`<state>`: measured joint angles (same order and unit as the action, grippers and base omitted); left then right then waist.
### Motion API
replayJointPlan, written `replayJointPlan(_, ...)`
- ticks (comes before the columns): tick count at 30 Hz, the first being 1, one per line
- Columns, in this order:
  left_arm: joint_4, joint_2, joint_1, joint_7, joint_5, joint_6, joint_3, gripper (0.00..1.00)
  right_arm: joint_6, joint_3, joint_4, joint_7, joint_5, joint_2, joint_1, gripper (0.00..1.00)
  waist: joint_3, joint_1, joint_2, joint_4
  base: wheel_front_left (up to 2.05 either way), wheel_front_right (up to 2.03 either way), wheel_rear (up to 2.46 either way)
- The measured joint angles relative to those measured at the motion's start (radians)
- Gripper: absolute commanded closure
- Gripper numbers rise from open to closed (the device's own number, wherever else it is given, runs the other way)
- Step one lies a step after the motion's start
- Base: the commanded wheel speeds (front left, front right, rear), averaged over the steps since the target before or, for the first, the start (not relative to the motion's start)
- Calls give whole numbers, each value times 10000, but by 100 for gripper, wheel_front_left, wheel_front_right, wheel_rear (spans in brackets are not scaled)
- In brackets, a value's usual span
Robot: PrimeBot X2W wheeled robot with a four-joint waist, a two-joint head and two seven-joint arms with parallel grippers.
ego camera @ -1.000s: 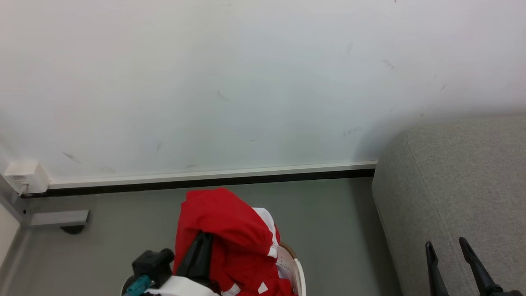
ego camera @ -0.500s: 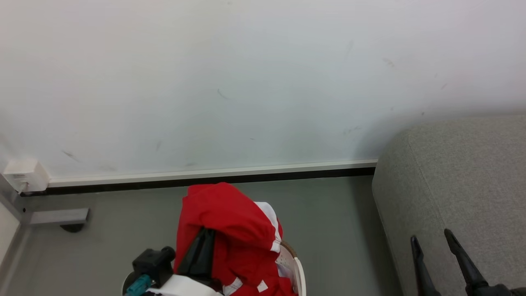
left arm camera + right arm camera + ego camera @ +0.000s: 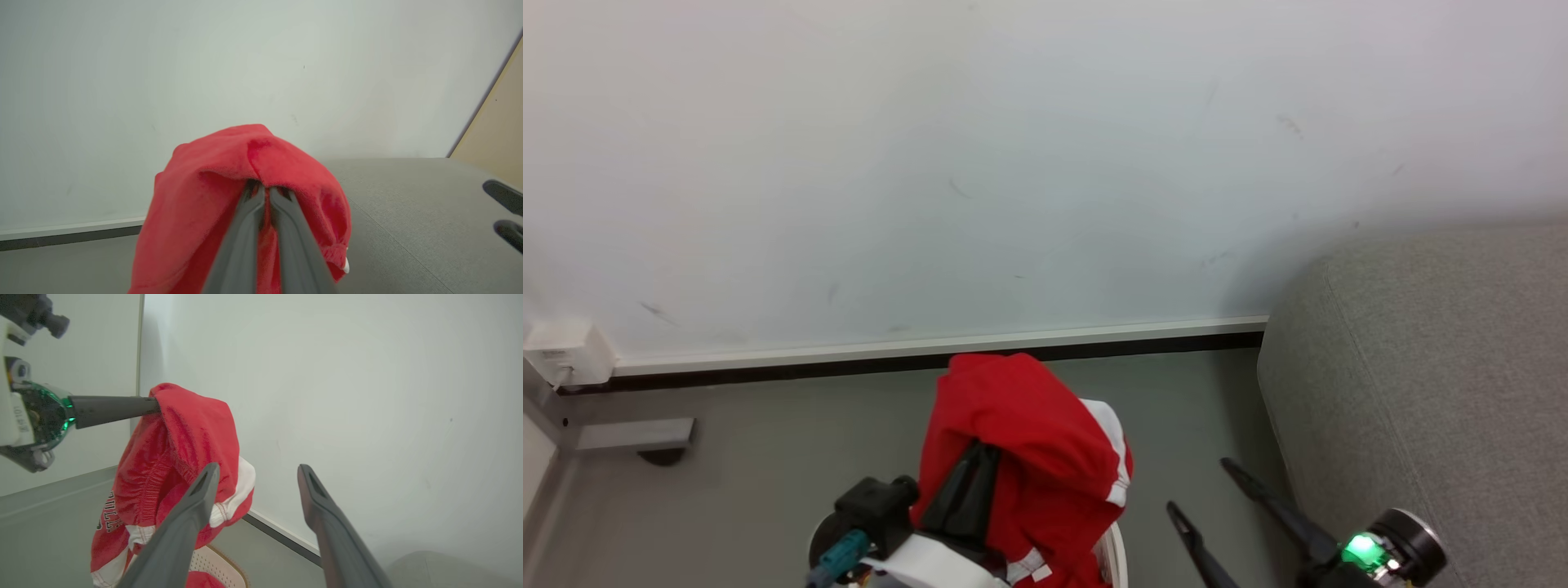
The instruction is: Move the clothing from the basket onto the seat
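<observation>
Your left end effector [image 3: 261,190] has carried the clothing [image 3: 1029,433] rightward, clamped on it above the basket [image 3: 1117,555]. Your right end effector [image 3: 1196,485], spread and empty, has swung closer. Delivery to the seat [image 3: 1421,367] remains.

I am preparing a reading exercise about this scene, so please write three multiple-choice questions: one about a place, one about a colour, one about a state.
1. Where is the red garment?
A. flat on the sofa
B. hanging from the left pincer, above the basket
C. draped over the right pincer

2. What colour is the band on it?
A. yellow
B. white
C. blue

3. How is the right pincer?
A. shut on the garment
B. shut on the basket
C. open, holding nothing

Answers: 1 B, the shut left pincer holds it up over the basket, clear of the sofa; 2 B, a white band crosses the red cloth; 3 C, its fingers stand wide apart, gripping nothing.
</observation>
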<state>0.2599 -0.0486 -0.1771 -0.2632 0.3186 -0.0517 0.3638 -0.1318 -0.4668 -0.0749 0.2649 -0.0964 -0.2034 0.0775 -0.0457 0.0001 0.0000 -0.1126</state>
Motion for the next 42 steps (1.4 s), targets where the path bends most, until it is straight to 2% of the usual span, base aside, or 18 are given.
replayJointPlan(4,-10,0,-162,0,155,8,516,100,0,-997,-339,0,-219,-217,637,0,-19,0,0,-26,0,0,0)
replayJointPlan(12,-31,2,-548,0,562,148,1762,100,-2,-1971,-1227,0,-221,-276,1725,0,-87,0,0,-2,0,0,0)
replayJointPlan(19,-38,2,-872,-4,894,226,2821,100,-2,-2142,-1948,0,-121,-280,2212,0,-113,0,1,55,0,0,0)
replayJointPlan(30,-35,0,-1076,-8,1776,-6,4105,100,-2,-1802,-2556,0,491,-247,2342,0,-202,0,0,60,0,0,0)
replayJointPlan(31,-31,0,-1093,-8,1887,-19,4194,100,-2,-1747,-2577,0,487,-201,2335,13,-214,0,1,57,0,0,0)
replayJointPlan(32,-21,-2,-1113,-8,1962,-54,4288,100,-2,-1710,-2606,0,430,-159,2323,50,-224,0,0,54,0,0,0)
replayJointPlan(33,-6,0,-1127,-8,2000,-56,4368,100,-2,-1676,-2638,0,380,-115,2303,67,-228,0,0,52,0,0,0)
replayJointPlan(34,25,0,-1139,-8,2031,-52,4431,100,-2,-1657,-2671,0,334,-79,2285,100,-230,0,0,49,0,0,0)
replayJointPlan(39,209,2,-1285,-10,2084,63,4548,100,-2,-1429,-2782,0,4,117,2254,100,-210,0,0,15,0,0,0)
replayJointPlan(41,286,4,-1313,-10,2084,136,4539,60,-2,-1312,-2811,0,-25,127,2224,100,-189,0,0,-2,0,0,0)
replayJointPlan(42,332,4,-1325,-10,2077,178,4521,50,-2,-1231,-2817,0,-81,134,2189,100,-178,0,0,-13,0,0,0)
